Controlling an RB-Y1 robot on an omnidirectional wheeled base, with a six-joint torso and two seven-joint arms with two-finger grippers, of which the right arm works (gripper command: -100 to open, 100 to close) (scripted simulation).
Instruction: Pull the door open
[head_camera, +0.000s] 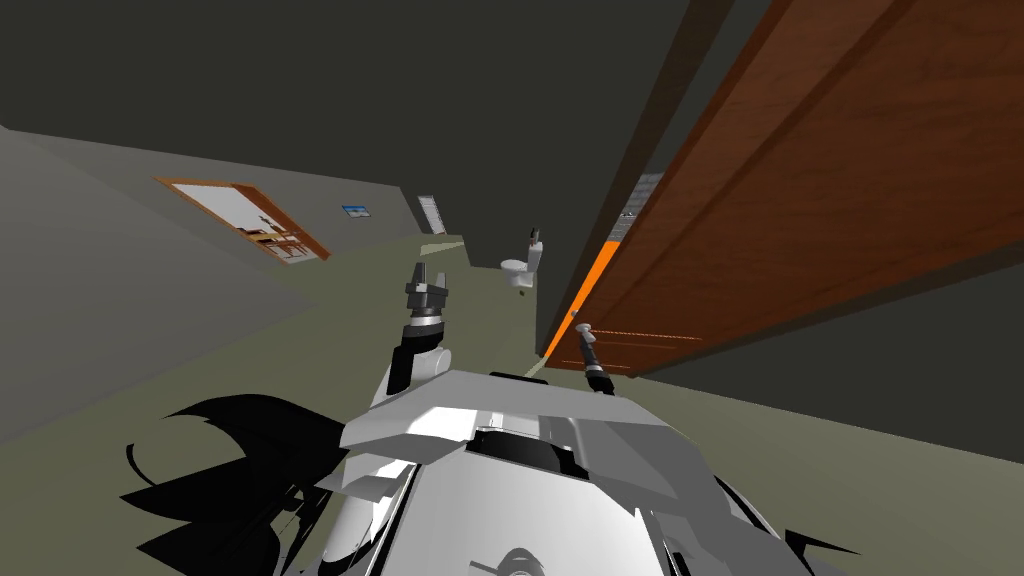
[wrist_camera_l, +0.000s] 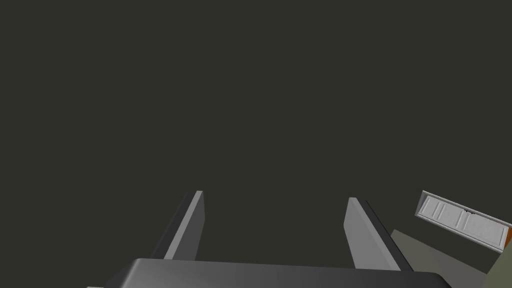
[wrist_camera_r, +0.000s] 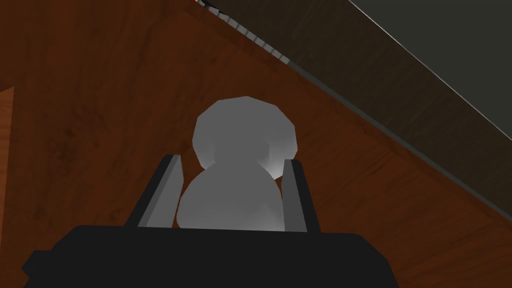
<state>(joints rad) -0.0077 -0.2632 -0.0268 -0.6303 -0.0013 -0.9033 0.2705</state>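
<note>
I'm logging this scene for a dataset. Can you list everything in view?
door: one, reddish-brown wood, on my right, ajar
door knob: one, grey, on that door
orange strip: one, orange, in the gap at the door's edge
toilet: one, white, far ahead
framed picture: one, blue, far wall
doorway: one, brown-framed, far left
panelled door: one, white, far end
left pincer: grey, open, raised, apart from the door
right pincer: grey, shut on the door knob
</note>
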